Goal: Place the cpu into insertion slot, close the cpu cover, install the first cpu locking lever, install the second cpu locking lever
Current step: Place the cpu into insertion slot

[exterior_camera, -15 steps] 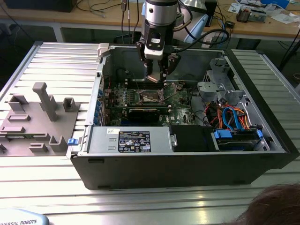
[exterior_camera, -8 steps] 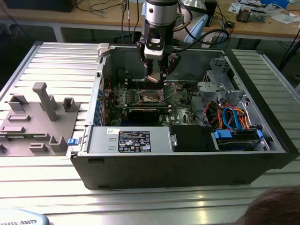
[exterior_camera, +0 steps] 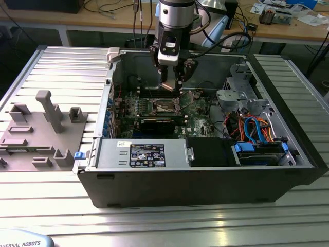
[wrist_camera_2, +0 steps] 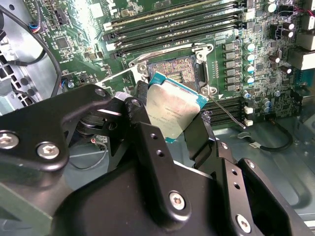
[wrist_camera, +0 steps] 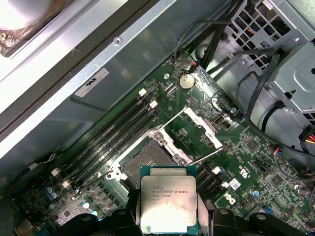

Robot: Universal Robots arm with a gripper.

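While a ribbed grey aluminium table (exterior_camera: 46,62) spans the room, grey plastic fixture plate (exterior_camera: 41,135) at the exterior view's left, open black computer case (exterior_camera: 195,185) centre, arm upright above it, gripper (exterior_camera: 173,88) pinching flat silver-topped square cpu (wrist_camera: 169,201) near dark square insertion slot (wrist_camera: 145,164), thin silvery cpu cover (wrist_camera: 205,126) raised

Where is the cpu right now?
In both wrist views the cpu sits clamped in the gripper, close to the open insertion slot but not in it.
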